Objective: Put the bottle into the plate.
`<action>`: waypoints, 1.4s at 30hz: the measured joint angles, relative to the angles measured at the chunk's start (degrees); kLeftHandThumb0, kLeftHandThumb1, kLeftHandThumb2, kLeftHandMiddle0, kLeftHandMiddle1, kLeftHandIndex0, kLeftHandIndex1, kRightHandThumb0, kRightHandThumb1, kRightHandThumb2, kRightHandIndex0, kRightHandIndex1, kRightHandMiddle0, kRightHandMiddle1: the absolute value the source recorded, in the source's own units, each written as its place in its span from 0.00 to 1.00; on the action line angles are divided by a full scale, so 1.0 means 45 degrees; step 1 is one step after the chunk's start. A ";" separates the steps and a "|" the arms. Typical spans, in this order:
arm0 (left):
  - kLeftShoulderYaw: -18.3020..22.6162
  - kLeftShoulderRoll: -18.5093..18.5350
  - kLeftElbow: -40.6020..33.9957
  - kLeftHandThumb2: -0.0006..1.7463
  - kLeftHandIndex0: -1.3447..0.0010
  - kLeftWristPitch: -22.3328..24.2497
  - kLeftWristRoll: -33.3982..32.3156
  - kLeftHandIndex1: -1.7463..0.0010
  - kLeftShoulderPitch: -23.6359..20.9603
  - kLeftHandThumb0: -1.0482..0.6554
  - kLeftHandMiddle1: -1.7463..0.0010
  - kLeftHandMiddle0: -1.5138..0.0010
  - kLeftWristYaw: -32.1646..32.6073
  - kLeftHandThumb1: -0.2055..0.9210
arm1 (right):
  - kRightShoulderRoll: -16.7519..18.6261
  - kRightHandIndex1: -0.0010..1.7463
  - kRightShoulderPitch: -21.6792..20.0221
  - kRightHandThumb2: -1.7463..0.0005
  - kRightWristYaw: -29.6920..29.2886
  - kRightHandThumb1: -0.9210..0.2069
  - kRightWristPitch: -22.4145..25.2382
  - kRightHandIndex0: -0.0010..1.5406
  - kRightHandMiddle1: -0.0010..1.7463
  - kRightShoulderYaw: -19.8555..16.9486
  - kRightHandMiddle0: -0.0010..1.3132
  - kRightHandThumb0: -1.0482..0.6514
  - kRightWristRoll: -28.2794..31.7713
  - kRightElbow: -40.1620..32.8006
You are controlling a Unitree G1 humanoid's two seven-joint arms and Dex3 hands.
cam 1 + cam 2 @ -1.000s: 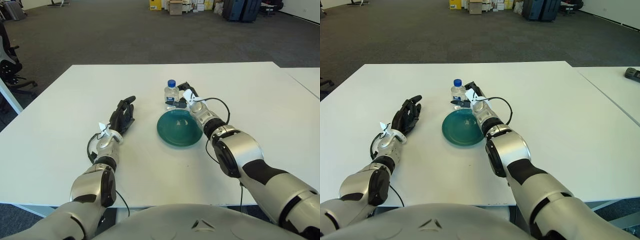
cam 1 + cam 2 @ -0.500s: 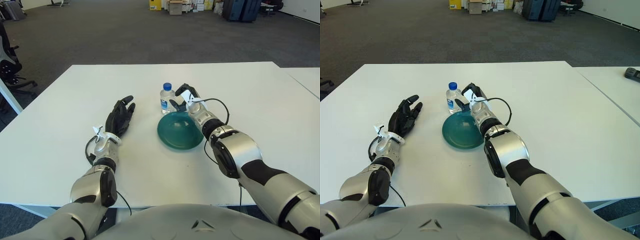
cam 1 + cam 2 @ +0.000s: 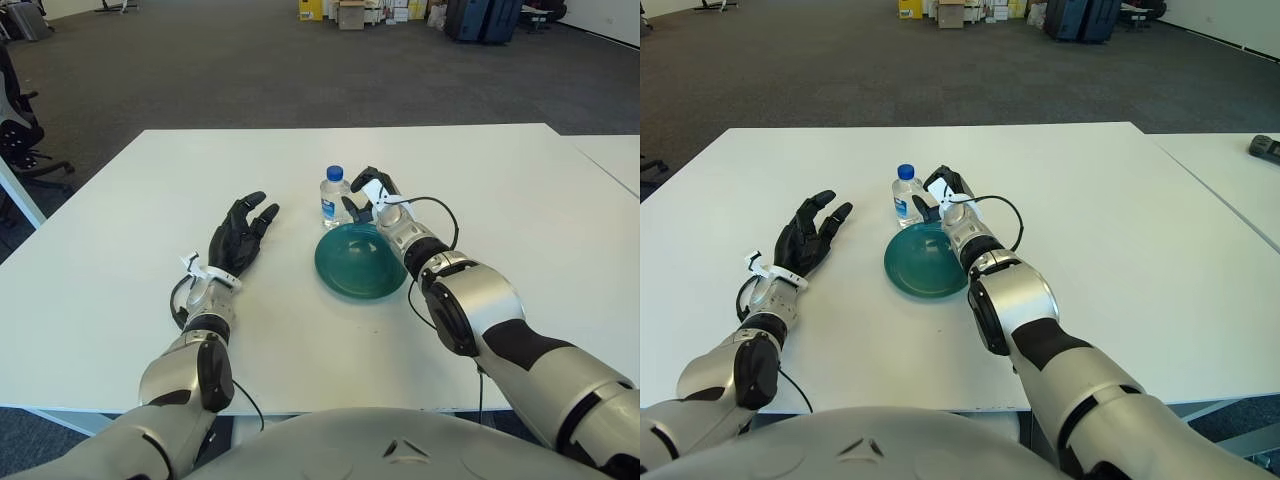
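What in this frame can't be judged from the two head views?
- Whether the right hand touches the bottle: both views, too small, fingers overlap it.
- Bottle label text: too small.
- The bottle's base against the plate rim: hidden by the rim, left eye view.
- The left hand shows left of the plate; table contact unclear.

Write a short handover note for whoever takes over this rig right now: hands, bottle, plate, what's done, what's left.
Right hand: beside the bottle, fingers not around it, not visibly clamped.
Left hand: open, left of the plate, holding nothing.
Bottle: upright on the white table, just behind the plate's far rim.
Done: right hand has reached the bottle.
Left: grip it, lift it, set it in the plate.
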 measured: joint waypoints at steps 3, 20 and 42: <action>0.0075 0.0011 -0.0052 0.48 0.78 0.0209 -0.0032 0.24 0.0001 0.10 0.37 0.62 -0.0128 1.00 | -0.0008 0.88 0.0000 0.21 0.0000 0.64 -0.0005 0.51 1.00 -0.0097 0.36 0.62 0.0024 0.0000; -0.0541 0.0033 -0.0042 0.44 0.89 -0.0986 0.0912 0.32 0.0188 0.13 0.51 0.72 0.0733 1.00 | -0.0085 0.86 0.0001 0.21 0.1237 0.64 -0.1013 0.52 1.00 -0.1507 0.38 0.62 0.1442 -0.0008; -0.3081 0.0576 -0.0079 0.40 1.00 -0.2579 0.4161 0.60 -0.1282 0.20 0.96 0.77 0.4774 1.00 | -0.1407 0.34 0.0556 0.80 0.3403 0.06 -0.2232 0.11 0.47 -0.2073 0.01 0.21 0.2023 -0.0185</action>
